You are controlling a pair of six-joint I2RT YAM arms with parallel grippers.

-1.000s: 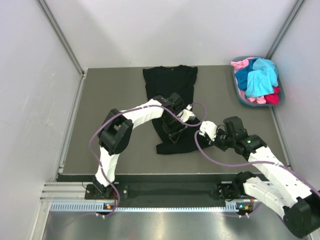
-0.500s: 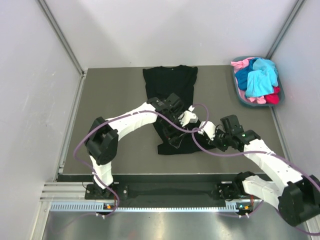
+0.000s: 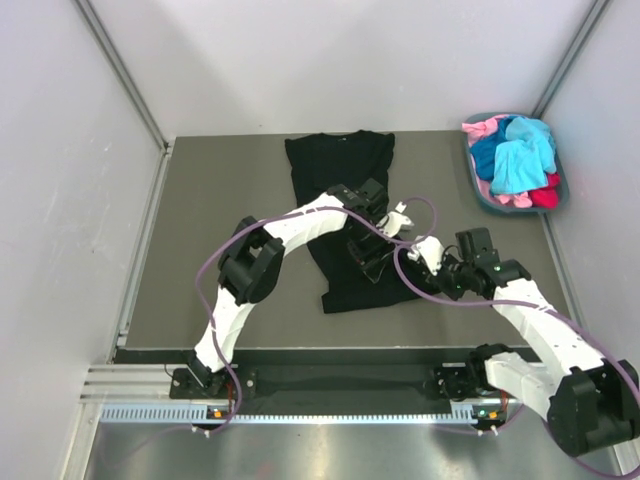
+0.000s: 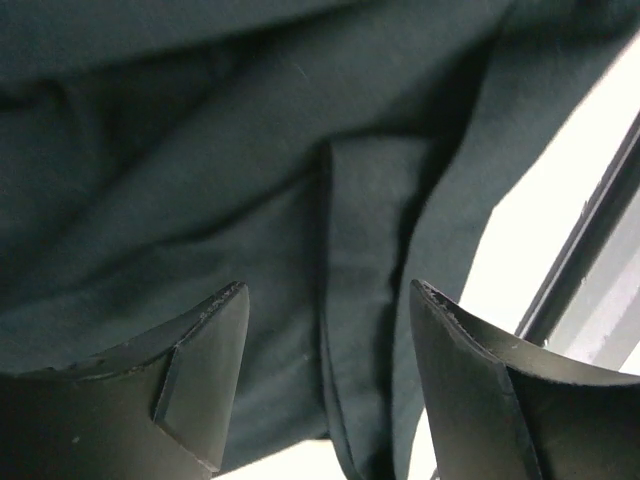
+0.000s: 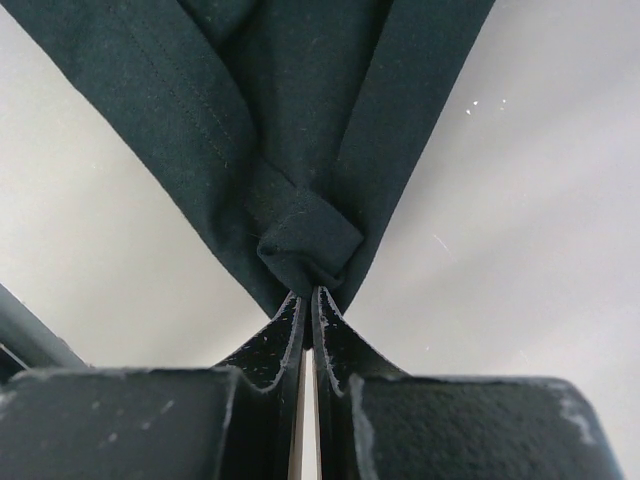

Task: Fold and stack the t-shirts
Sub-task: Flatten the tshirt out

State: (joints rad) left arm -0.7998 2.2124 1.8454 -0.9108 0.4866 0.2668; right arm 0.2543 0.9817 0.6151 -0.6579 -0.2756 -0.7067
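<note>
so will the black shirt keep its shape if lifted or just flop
Probably floppy: the black t-shirt bunches into a soft knot where the right hand pinches it. It would likely drape rather than lift flat, given its loose creases in the left wrist view.

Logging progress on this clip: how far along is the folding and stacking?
Done: only the black t-shirt is out on the table. In hand: the right gripper is shut on a bunched edge of it; the left gripper hovers open over it. Left: finishing this fold, then the coloured shirts in the basket; no stack yet.
</note>
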